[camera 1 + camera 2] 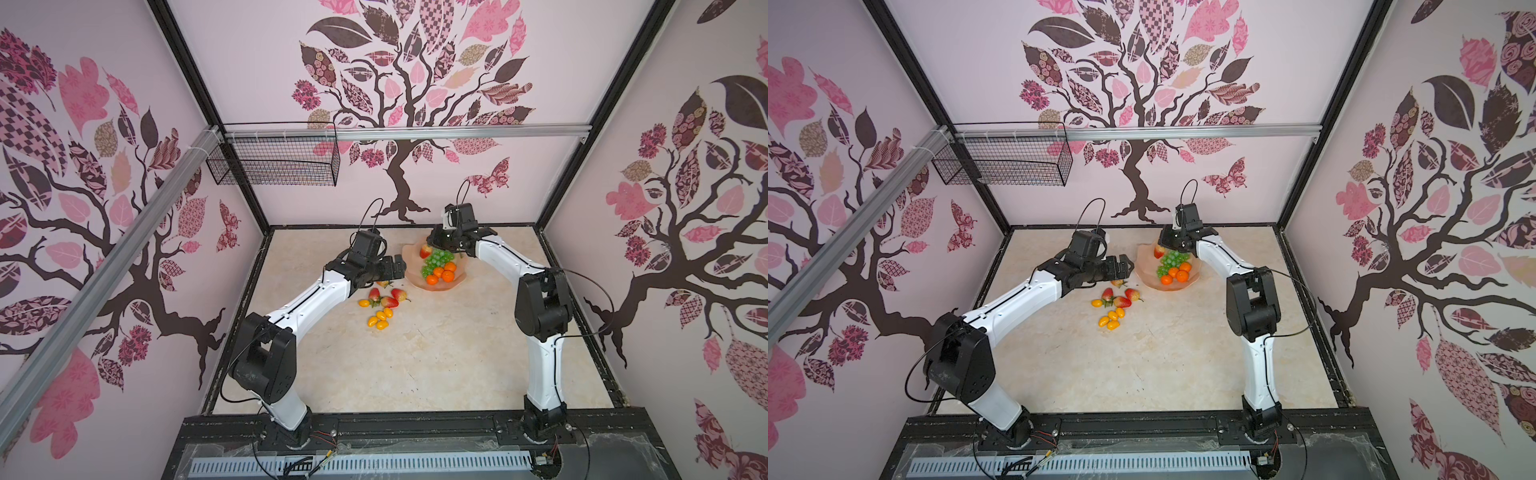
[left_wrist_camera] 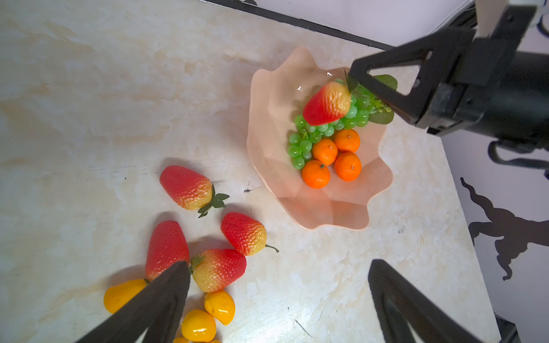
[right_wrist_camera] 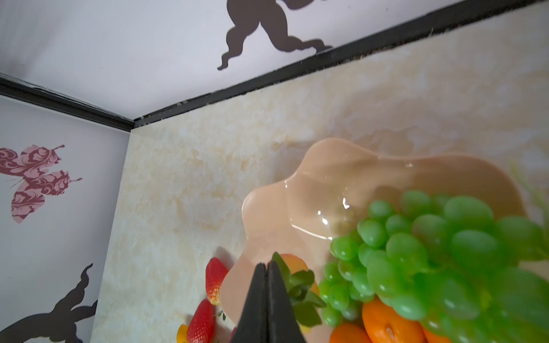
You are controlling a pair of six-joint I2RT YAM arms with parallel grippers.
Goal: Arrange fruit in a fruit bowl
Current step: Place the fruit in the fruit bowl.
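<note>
Right hand pinching strawberry by leaves (grip barely visible), left hand spread, bowl part-hidden.

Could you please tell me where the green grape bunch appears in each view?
In a top view: grape bunch just right of centre, in the fruit bowl.
In a top view: grape bunch near centre.
Left wrist: grape bunch right of centre, upper half.
Right wrist: grape bunch lower right, close up.
Shared landmark: tangerines touching it.
</note>
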